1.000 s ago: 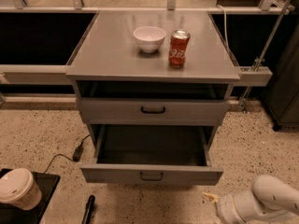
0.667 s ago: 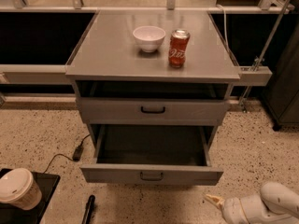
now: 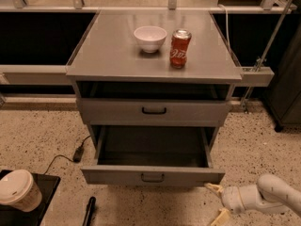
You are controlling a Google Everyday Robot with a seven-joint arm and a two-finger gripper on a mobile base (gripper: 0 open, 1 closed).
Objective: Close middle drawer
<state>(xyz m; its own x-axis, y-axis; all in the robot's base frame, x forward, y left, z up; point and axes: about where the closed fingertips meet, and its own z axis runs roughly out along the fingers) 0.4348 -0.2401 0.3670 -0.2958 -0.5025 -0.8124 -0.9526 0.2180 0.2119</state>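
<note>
The middle drawer [image 3: 117, 175] is sitting pulled well out of the grey cabinet [image 3: 113, 55], at 6 o'clock from the frame's centre, its dark tray lying open and its small black handle [image 3: 153, 177] facing the camera. The gripper [image 3: 217, 203] is hovering low at 5 o'clock, just beside the drawer front's right corner, its two yellowish fingers [image 3: 213, 188] standing spread apart and pinching nothing. On the cabinet top, at 12 o'clock, a white bowl [image 3: 150, 37] is standing with a red soda can [image 3: 180, 48] at its 3 o'clock. A lidded paper cup [image 3: 18, 190] is resting at 8 o'clock.
</note>
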